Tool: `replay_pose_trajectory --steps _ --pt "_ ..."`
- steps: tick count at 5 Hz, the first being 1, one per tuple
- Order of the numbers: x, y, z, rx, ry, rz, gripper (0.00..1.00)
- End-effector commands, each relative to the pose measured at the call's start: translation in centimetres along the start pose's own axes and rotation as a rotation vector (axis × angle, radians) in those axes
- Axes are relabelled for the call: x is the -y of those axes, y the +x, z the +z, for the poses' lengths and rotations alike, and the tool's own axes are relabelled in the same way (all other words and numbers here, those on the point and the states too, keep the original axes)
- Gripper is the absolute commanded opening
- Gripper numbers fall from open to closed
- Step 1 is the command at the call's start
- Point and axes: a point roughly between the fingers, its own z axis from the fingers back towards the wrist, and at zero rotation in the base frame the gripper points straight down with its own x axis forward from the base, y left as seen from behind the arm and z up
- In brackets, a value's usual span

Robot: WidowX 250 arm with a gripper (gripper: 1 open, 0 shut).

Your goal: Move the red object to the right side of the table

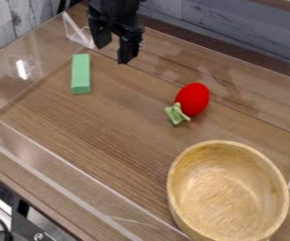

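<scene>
The red object [192,98] is a small matte egg-shaped toy fruit with a light green leafy end pointing down-left. It lies on the brown wood-grain table [97,141], a little right of the middle. My black gripper [112,44] hangs at the upper left, pointing down, with its two fingers spread apart and nothing between them. It is well away from the red object, up and to the left of it, and closer to the green block.
A green rectangular block [81,73] lies at the left, just below-left of the gripper. A round light wooden bowl [228,196] sits at the lower right. Low clear acrylic walls [59,179] edge the table.
</scene>
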Motion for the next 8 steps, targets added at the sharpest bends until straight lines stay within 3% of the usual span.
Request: replay_pose_trajectory --steps 1,3,5,6,7,8 --pt "-1.0 1.3 2.3 0.077 0.047 0.02 1.0" --pt "1.3 2.4 1.8 0.097 0.077 0.104 1.0" --pt "-0.4 1.8 0.8 0.102 0.091 0.133 1.0" --pt "-1.2 1.4 -0.3 0.117 0.082 0.087 1.0" --pt "-2.0 1.4 -1.2 0.132 0.074 0.059 1.0" --pt "-2.8 2.0 -2.2 0.137 0.082 0.096 1.0"
